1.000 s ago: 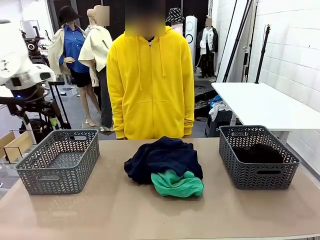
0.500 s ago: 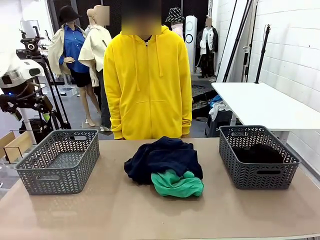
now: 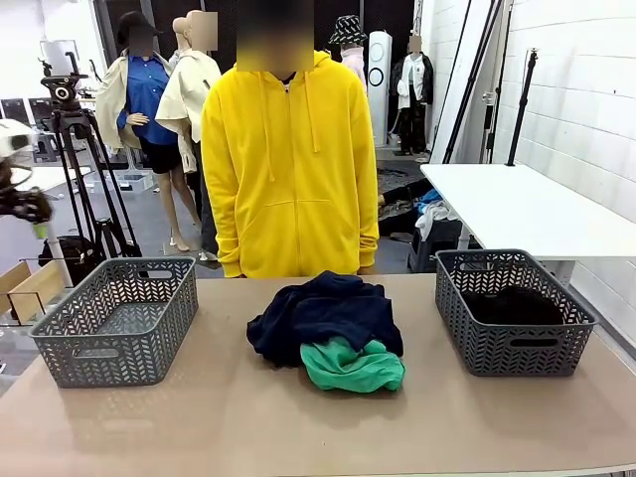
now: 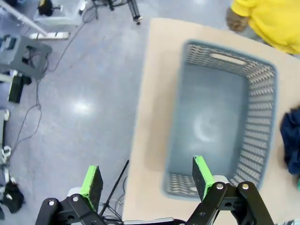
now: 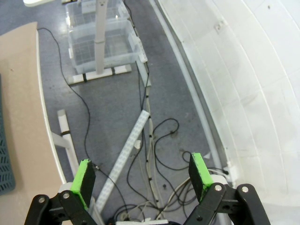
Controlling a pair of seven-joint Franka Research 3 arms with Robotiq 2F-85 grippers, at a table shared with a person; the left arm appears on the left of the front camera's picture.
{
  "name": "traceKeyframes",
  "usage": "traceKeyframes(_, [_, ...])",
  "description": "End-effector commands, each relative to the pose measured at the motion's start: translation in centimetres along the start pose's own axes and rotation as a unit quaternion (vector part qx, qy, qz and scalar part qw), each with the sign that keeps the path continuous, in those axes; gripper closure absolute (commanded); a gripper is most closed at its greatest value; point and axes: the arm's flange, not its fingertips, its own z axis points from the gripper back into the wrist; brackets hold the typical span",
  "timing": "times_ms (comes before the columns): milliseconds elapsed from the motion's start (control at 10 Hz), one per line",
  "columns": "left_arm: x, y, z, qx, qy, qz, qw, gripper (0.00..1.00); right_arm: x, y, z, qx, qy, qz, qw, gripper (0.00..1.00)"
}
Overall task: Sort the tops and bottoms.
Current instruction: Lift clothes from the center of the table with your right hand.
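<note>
A dark navy garment (image 3: 320, 314) lies bunched at the middle of the table (image 3: 199, 422), with a bright green garment (image 3: 353, 366) touching its near right side and partly tucked under it. A black garment (image 3: 512, 306) sits inside the grey basket on the right (image 3: 515, 350). The grey basket on the left (image 3: 117, 320) holds no cloth. A person in a yellow zip hoodie (image 3: 290, 159) stands at the far edge, just behind the pile.

The left gripper (image 4: 147, 177) is released, its green pads (image 4: 92, 180) spread wide with nothing between them. It hangs above the floor and the table's left edge, looking down on the left basket. A fold of navy cloth shows at that view's right border, and the person's hand (image 4: 236, 19) is near the basket's far end.

The right gripper (image 5: 142, 176) is likewise released and empty. It is off the table's right end, over grey floor with loose cables (image 5: 157, 150) and clear plastic bins (image 5: 101, 44).
</note>
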Motion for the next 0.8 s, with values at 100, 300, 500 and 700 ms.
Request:
traceKeyframes(100, [0.3,4.3,-2.1,-0.034,0.005,0.064,0.997,0.00,3.7,3.0,2.0,0.024,-0.034,0.022,0.999,0.00])
traceKeyframes(300, [0.0,3.4,-0.5,0.004,0.004,0.034,0.999,0.00,7.5,6.4,6.0,0.049,-0.089,0.041,0.994,0.00])
traceKeyframes(500, [0.0,3.4,-0.5,0.004,0.004,0.034,0.999,0.00,10.7,10.9,11.7,0.081,-0.156,0.080,0.981,0.00])
traceKeyframes(700, [0.0,3.4,-0.5,0.004,0.004,0.034,0.999,0.00,12.1,15.4,16.8,0.137,-0.203,0.125,0.961,0.00])
